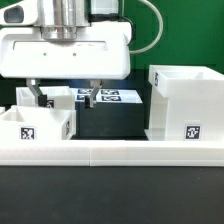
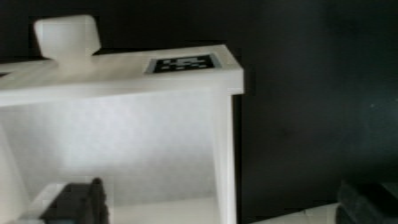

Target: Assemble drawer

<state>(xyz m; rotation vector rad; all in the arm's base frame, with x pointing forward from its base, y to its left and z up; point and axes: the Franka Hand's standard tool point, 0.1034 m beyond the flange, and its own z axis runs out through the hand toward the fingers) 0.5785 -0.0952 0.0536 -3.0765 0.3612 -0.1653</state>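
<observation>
Drawer assembly: gripper (image 1: 63,98) lining up on the front-left tray, nothing gripped yet.

The middle tray sits mid-table behind the front-edge border wall (image 1: 110,152). A second tray (image 1: 35,122) is toward the front corner on the exterior view's left, and the shell (image 1: 185,98) toward the one on its right. Jaws are spread. In the wrist view they seem to straddle one tray side wall, not touching it. Step looks like pre-grasp. Next: lower squarely, pinch that wall, lift without tipping, then carry toward the shell.
</observation>
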